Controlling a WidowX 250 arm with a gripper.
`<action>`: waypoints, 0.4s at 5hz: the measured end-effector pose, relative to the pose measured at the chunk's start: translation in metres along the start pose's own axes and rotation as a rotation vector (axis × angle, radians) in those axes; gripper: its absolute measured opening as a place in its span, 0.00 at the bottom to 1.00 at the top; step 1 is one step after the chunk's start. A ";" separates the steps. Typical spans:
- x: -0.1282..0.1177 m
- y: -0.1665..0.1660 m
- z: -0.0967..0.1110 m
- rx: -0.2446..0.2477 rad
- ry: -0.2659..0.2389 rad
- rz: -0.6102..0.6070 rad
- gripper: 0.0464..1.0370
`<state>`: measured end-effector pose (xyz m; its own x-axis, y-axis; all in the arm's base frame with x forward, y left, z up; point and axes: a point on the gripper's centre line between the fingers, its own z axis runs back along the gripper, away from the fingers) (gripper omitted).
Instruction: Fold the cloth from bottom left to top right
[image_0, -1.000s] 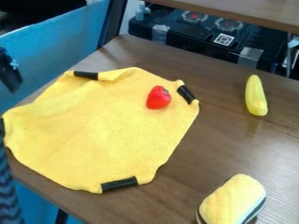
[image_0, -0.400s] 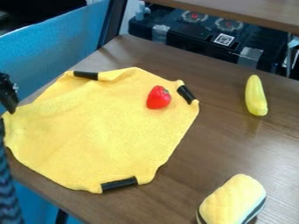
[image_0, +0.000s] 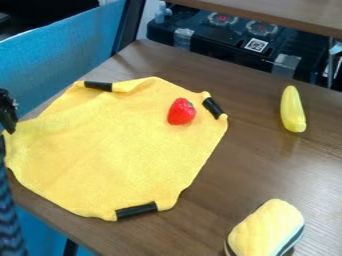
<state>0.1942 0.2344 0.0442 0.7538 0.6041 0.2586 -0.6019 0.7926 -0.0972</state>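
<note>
I see a brown wood-grain tabletop (image_0: 234, 165) w/ a soft sheen at its right side, a bright blue upright fabric-like panel (image_0: 53, 60) at left, a slanting black post (image_0: 129, 25) beside it, & a black boxy case w/ two round fittings (image_0: 200, 32) behind.

The broad yellow fabric cloth (image_0: 113, 155) is plain; short, straight bars (image_0: 136, 210) on its edge are black. A red, tapered toy strawberry (image_0: 181, 112) has green on top. Streaked grain patterns the flat brown wooden tabletop (image_0: 220, 190).
</note>
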 end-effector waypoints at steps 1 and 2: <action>-0.007 0.001 -0.003 0.004 0.007 0.017 0.96; -0.013 0.001 -0.009 0.006 0.019 0.011 0.91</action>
<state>0.1867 0.2280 0.0319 0.7517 0.6147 0.2388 -0.6121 0.7852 -0.0944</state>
